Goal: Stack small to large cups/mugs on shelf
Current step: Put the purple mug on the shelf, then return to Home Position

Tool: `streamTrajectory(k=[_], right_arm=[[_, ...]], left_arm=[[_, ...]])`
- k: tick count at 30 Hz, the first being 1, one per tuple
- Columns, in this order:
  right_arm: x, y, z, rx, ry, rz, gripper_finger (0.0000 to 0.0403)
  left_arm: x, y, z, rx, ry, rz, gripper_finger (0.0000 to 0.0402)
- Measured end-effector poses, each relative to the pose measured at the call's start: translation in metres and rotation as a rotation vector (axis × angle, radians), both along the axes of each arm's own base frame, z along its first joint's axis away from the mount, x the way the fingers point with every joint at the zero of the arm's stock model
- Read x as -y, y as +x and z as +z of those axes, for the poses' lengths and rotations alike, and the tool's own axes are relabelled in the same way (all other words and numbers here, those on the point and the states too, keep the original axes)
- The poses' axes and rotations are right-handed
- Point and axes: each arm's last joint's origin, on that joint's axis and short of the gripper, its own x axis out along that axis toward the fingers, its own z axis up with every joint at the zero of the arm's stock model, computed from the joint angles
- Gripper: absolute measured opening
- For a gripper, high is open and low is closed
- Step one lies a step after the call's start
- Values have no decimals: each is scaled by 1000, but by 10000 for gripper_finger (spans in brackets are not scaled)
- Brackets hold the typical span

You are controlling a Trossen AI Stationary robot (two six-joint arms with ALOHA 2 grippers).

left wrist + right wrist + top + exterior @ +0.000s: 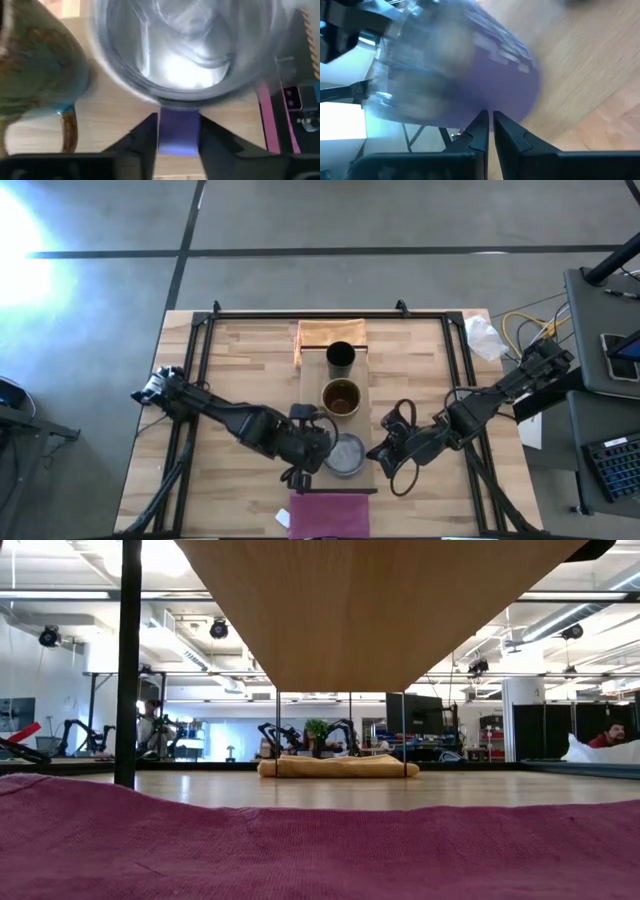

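Observation:
On the long light-wood shelf (308,395) a small dark cup (340,358) stands near the far end, by an orange cloth. A brown mug (340,398) stands behind it, nearer the camera. The grey-blue mug (346,454) is over the shelf's near end, mouth up. My left gripper (312,458) is at its left side, opening around its handle. My right gripper (380,452) is at its right side, fingers shut, with the mug's outer wall (470,75) close before the tips. The left wrist view shows the brown mug (35,65) beside the grey-blue mug (185,45). My left gripper has the grey-blue mug's handle (178,131) between its two fingers (145,135), coming steeply down from the table's left. The mug is upright, mouth up; whether it rests on the shelf or hangs just above it, I cannot tell. My right gripper's shut fingertips (481,125) are at the mug's wall; whether they touch it, I cannot tell.
A magenta cloth (330,515) lies at the table's near edge, below the shelf's near end; it fills the low view's foreground (320,850). A white crumpled bag (487,336) lies at the far right. Black frame rails (200,370) run along the table's sides.

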Motion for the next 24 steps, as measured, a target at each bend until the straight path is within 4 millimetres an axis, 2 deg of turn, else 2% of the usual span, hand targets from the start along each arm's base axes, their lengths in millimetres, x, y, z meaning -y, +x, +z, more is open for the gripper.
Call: streamTrajectory(k=[4, 7, 24], right_arm=[[0, 0, 0, 0, -7, 4, 18], [0, 0, 0, 0, -15, 10, 18], [0, 0, 1, 10, -11, 13, 18]], left_arm=[[0, 1, 2, 19, -7, 2, 170], [0, 2, 4, 34, -15, 4, 194], [-4, -5, 7, 3, -19, 30, 184]])
